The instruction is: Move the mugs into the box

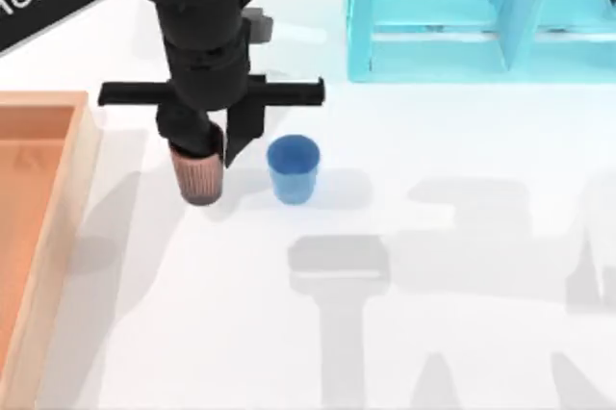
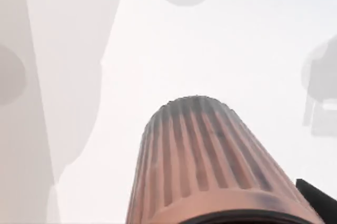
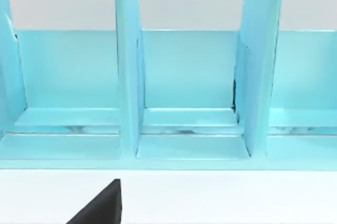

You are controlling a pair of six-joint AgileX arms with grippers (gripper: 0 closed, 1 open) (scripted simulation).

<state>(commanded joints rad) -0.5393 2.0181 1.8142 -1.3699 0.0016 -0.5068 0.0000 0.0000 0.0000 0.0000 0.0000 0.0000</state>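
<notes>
Left pincer (image 1: 202, 145) clenched on rim of brown mug (image 1: 199, 177), between box (image 1: 58, 198) at left and blue mug (image 1: 292, 168). Whether mug is lifted: cannot tell. Likely light, rigid; ribbed side should resist slipping. Right pincer state: cannot tell.

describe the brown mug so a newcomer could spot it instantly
Start at the wooden box on the table's left edge; just right of its rim, the left gripper comes down over a small cup. That is the brown mug, with a ribbed coppery side, unlike the smooth blue mug to its right.
</notes>
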